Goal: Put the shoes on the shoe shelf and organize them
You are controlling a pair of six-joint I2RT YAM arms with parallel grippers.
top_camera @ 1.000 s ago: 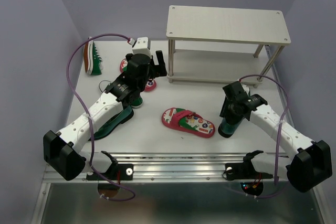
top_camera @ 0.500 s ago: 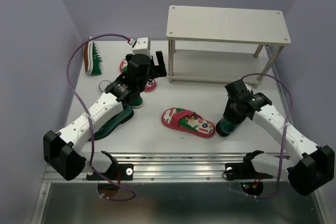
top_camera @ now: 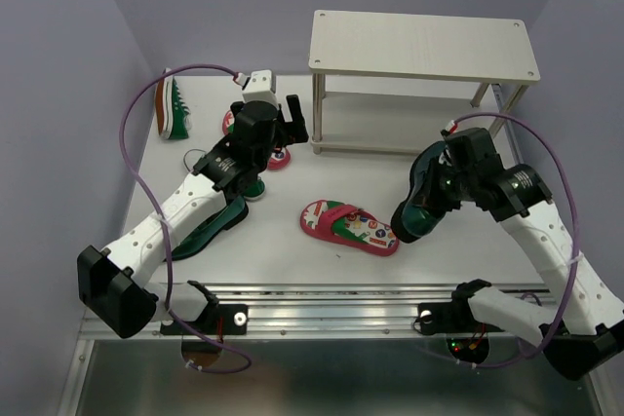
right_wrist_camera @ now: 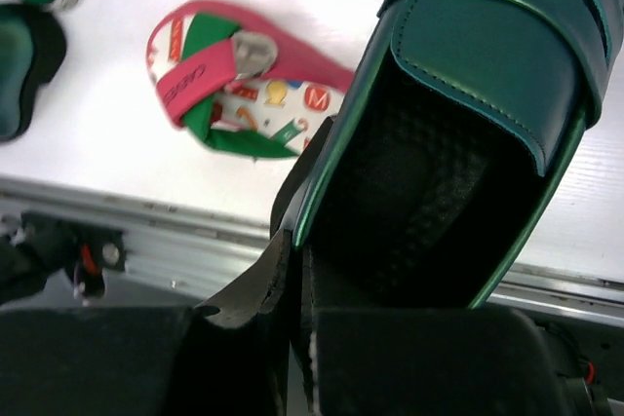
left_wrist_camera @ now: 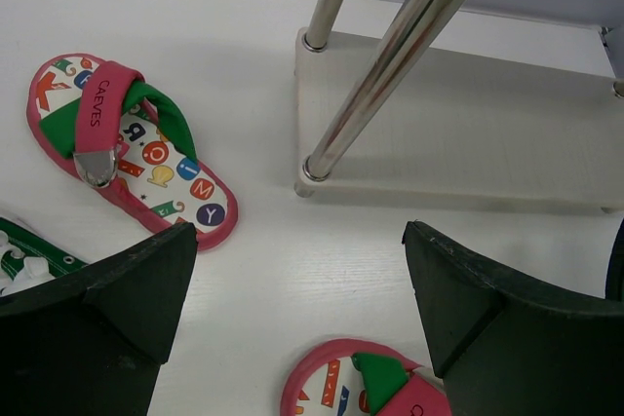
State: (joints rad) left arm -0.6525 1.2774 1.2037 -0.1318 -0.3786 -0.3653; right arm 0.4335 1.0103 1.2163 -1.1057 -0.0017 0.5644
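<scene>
Shoe in hand was a shiny dark teal loafer (top_camera: pixel 413 215). The right gripper (top_camera: pixel 441 185) had its jaws pinching the loafer's side wall near the heel, one finger inside the opening and one outside, as the right wrist view showed. The loafer hung tilted with its heel toward 8 o'clock, at about 4 o'clock from the middle of the white surface (top_camera: pixel 283 262), and seemed to be lifted off it.

Just beside its heel, at 9 o'clock, lay a red flip-flop with green straps and a lettered insole (top_camera: pixel 349 226). Whether the two touched could not be told. The two-tier shelf of pale whitish wood (top_camera: pixel 424 46) stood at the loafer's 12 o'clock, and no shoe showed on either board.

Farther out, at 10 o'clock, the left gripper (left_wrist_camera: pixel 300 241) hovered with its jaws spread and nothing between them, near the shelf's left legs. The second red flip-flop (left_wrist_camera: pixel 127 143) lay just beyond it. A second teal loafer (top_camera: pixel 213 226) lay partly under the left forearm, and a green white-laced sneaker (top_camera: pixel 174 109) stood on its side at the far left edge.

The step looked like the carry of the first shoe. The next move would call for swinging the loafer toward 12 o'clock, levelling it, and setting it at one end of a board with room left for its mate.
</scene>
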